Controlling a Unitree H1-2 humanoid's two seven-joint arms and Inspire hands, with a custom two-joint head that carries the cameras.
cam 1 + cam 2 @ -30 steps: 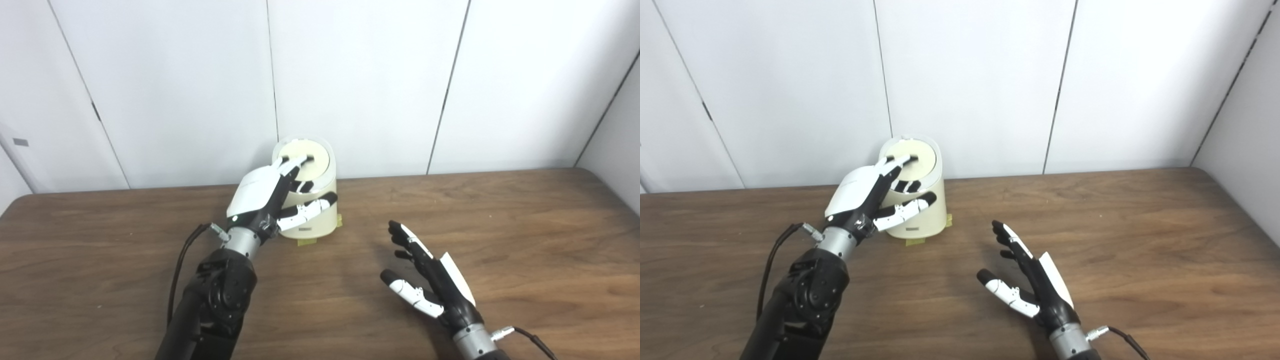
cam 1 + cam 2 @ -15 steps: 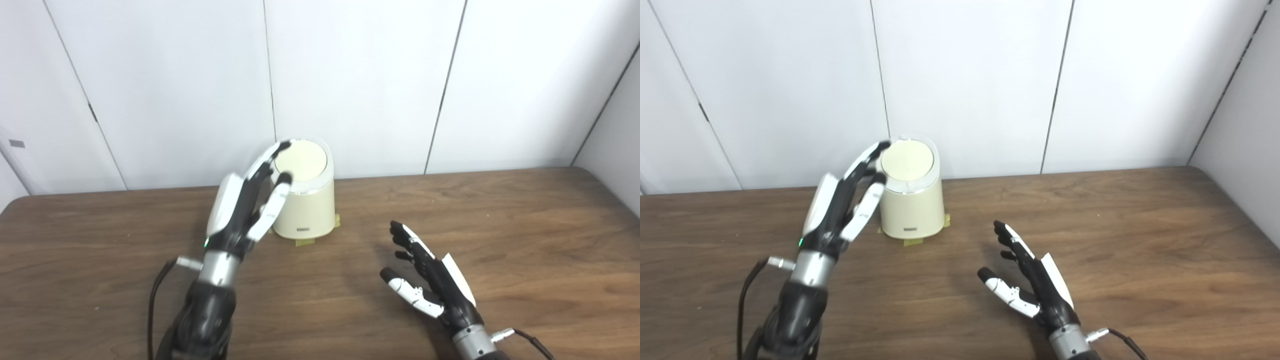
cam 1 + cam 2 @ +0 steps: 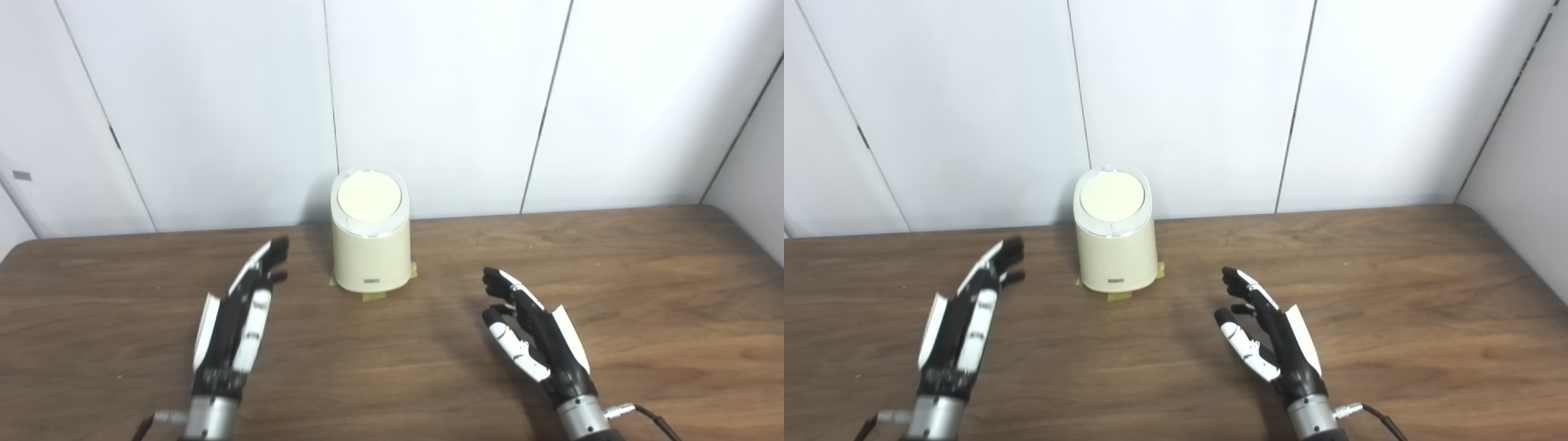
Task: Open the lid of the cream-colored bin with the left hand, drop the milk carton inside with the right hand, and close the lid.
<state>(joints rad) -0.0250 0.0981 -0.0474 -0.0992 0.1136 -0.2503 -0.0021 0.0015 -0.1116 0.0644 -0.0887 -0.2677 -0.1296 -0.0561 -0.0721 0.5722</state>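
Note:
The cream-colored bin (image 3: 371, 257) stands at the back middle of the wooden table (image 3: 643, 269), close to the wall, with its round lid (image 3: 369, 196) lying flat and closed on top. My left hand (image 3: 236, 324) hovers open over the table, to the front left of the bin and well apart from it, fingers stretched out. Off to the bin's front right, my right hand (image 3: 536, 340) is open too, palm turned inward, holding nothing. No milk carton shows in either view.
Yellowish tape tabs (image 3: 375, 296) stick out under the bin's base. White wall panels (image 3: 441, 92) rise right behind the table's far edge. A cable (image 3: 649, 411) trails from my right wrist at the bottom edge.
My left hand came off the bin's lid and drew back toward me to the front left. The lid now lies uncovered and closed. The right hand curled its thumb in slightly.

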